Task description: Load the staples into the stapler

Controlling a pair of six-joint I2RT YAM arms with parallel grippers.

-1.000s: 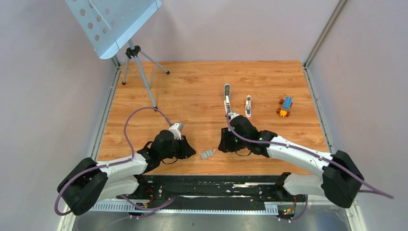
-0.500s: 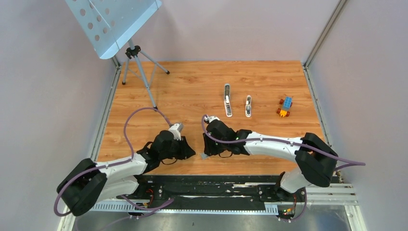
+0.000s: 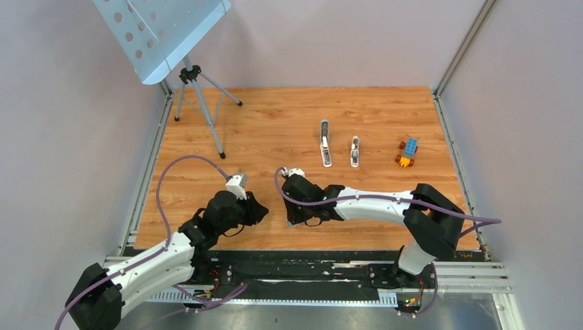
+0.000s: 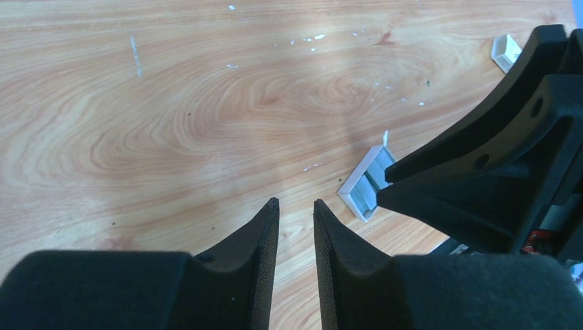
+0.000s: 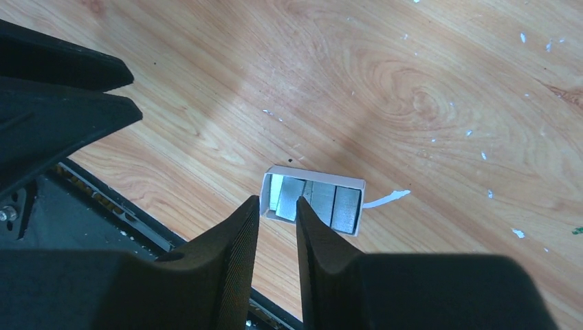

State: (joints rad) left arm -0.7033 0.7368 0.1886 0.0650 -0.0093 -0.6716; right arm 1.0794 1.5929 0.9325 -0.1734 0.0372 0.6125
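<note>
The right gripper (image 5: pixel 277 206), jaws slightly apart, is at the staples (image 5: pixel 333 205) in a white box (image 5: pixel 316 181) by the worktop's (image 5: pixel 412 103) near edge. The left gripper (image 4: pixel 295 213) is also slightly apart.

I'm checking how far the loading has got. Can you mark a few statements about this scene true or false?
The staples lie in a small white box. True.
The left claw holds the staples. False: its jaws hold nothing.
The right claw is right at the box. True.
The stapler lies between the two claws. False: it lies farther back on the table, apart from both.
The toy bricks sit on the stapler. False: they stand apart from it.
</note>
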